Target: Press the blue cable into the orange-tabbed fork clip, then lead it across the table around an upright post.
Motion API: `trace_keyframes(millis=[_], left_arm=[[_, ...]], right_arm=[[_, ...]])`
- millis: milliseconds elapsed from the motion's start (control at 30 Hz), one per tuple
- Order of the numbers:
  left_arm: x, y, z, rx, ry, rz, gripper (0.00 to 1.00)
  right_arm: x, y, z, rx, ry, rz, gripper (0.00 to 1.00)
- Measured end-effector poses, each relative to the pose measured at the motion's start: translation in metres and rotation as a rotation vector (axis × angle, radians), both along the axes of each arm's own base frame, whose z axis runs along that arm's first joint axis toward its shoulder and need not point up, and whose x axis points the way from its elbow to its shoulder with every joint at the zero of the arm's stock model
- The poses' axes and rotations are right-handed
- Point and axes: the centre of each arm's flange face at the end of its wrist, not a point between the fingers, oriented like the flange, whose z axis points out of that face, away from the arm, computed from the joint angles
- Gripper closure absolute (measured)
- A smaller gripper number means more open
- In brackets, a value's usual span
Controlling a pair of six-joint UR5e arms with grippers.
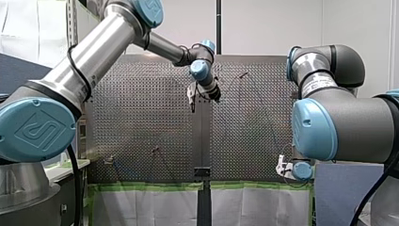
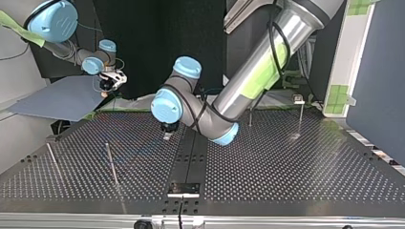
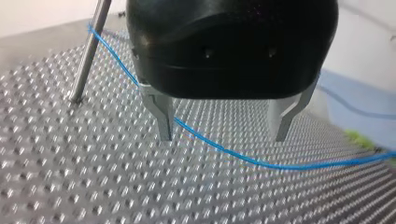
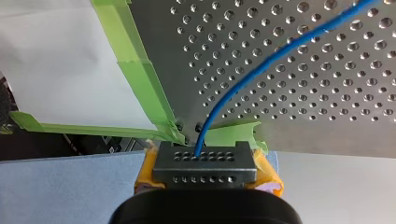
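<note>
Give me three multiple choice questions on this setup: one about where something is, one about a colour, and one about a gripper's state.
1. Where is my right gripper relative to the table?
A. over its middle
B. resting flat on it
C. just off its taped edge

2. What colour is the tape along that edge?
A. red
B. green
C. white

3. What state is my left gripper in?
A. open, with the blue cable unclamped
B. shut on the cable
C. shut with nothing in it

Answers:
1. C: the right wrist view shows it beyond the taped edge, shut on the cable.
2. B: the strips are plainly green.
3. A: the left wrist view shows its metal fingers apart, with the cable running loose past them.
</note>
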Motion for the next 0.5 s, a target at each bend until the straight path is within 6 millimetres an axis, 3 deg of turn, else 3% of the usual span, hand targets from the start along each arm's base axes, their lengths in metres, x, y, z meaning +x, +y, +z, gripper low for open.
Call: trace_keyframes(millis=[200, 500], left_arm=[[-0.012, -0.006, 0.023, -0.037, -0.012, -0.068, 0.0], [-0.033, -0.019, 0.078, -0.141, -0.123, -0.162, 0.0]], right_arm=[[0.0, 0.0, 0.0, 0.001, 0.002, 0.001, 1.0], [0.0, -0.001, 0.001, 0.002, 0.004, 0.0, 1.0]])
